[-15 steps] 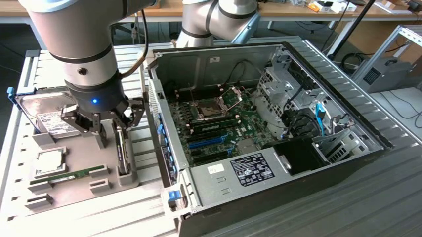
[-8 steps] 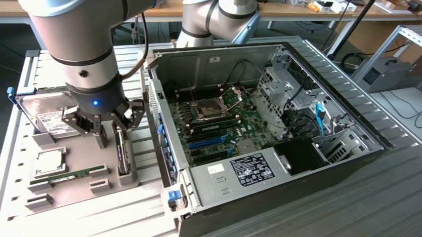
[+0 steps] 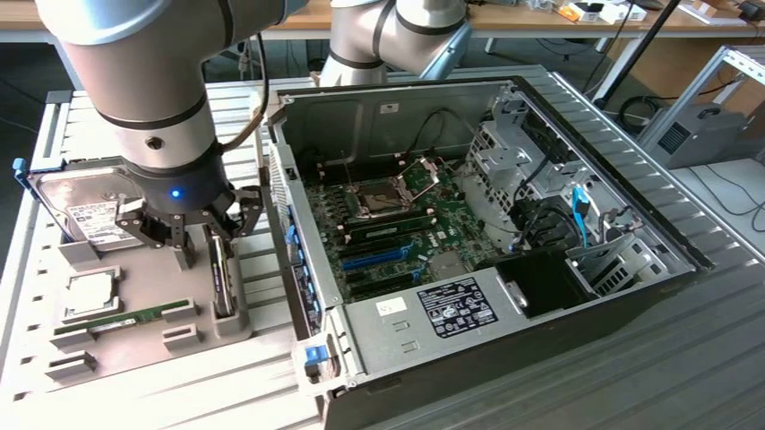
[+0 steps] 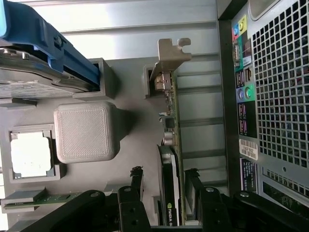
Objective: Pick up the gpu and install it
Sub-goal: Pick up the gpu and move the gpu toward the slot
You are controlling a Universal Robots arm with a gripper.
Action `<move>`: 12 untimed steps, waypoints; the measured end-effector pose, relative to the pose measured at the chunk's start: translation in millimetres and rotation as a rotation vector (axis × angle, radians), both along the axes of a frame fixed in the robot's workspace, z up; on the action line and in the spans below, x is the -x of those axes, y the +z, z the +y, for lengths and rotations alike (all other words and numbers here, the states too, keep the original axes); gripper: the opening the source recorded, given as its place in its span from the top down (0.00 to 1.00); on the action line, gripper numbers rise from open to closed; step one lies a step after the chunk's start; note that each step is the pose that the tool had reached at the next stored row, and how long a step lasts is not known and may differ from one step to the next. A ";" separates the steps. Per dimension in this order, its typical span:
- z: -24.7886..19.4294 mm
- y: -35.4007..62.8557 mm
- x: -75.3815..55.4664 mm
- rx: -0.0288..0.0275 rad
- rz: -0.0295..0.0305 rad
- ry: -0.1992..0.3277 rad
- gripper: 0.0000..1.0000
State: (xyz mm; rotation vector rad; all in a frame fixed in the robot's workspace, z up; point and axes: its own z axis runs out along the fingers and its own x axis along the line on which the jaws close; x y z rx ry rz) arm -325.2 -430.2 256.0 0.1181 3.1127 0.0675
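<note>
Claw [image 4: 164, 173] spread astride on-edge gpu [image 4: 172, 111], bracket [image 4: 173, 50] end pointing away.

Soft, even light fills the room and the shadows are faint. The ribbed silver metal tabletop [image 3: 48, 125] glares pale, and in the wrist view its slats wash out almost white. One corner inside the open grey metal computer case [image 3: 395, 112] sinks into black. The black two-fingered tool [image 4: 164, 170] reads as a dark silhouette.

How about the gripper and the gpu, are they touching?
Apart. In the wrist view, the open gripper straddles the gpu, which stands on its edge, and a gap shows on either side of the card.
</note>
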 end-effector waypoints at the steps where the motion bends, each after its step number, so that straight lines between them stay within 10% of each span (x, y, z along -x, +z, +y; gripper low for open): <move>1: -0.5 -0.2 0.0 -0.0002 -0.0003 0.000 0.52; 12: -7.6 -0.3 -0.1 -0.0001 -0.0001 0.000 0.52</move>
